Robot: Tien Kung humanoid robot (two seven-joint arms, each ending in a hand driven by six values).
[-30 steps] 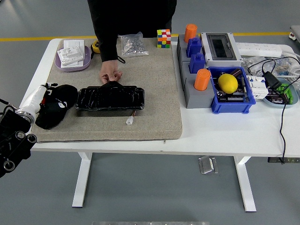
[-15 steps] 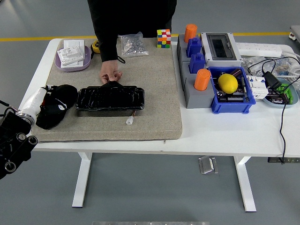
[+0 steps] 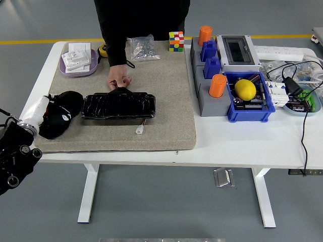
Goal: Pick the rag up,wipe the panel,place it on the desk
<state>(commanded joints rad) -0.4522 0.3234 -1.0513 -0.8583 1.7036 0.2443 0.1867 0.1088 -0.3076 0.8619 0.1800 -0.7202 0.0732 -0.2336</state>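
The table [image 3: 242, 146] was white, the mat [image 3: 166, 101] on it beige-grey. The panel [image 3: 118, 106] was glossy black, the rag [image 3: 60, 114] black too, and the left hand [image 3: 50, 101] black with a white wrist. The cube [image 3: 176, 41] was chequered in many colours. The bin [image 3: 250, 103] was blue, the lemon [image 3: 245, 89] yellow, the two cylinders [image 3: 217, 85] orange, the tray [image 3: 78, 63] lilac. The person's sleeve [image 3: 117, 48] was black.

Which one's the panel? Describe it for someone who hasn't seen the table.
On the grey mat covering the table's left half, look near its left-centre. The panel is the long glossy black slab, a person's hand at its far edge; the black rag beside it is soft and lumpy.
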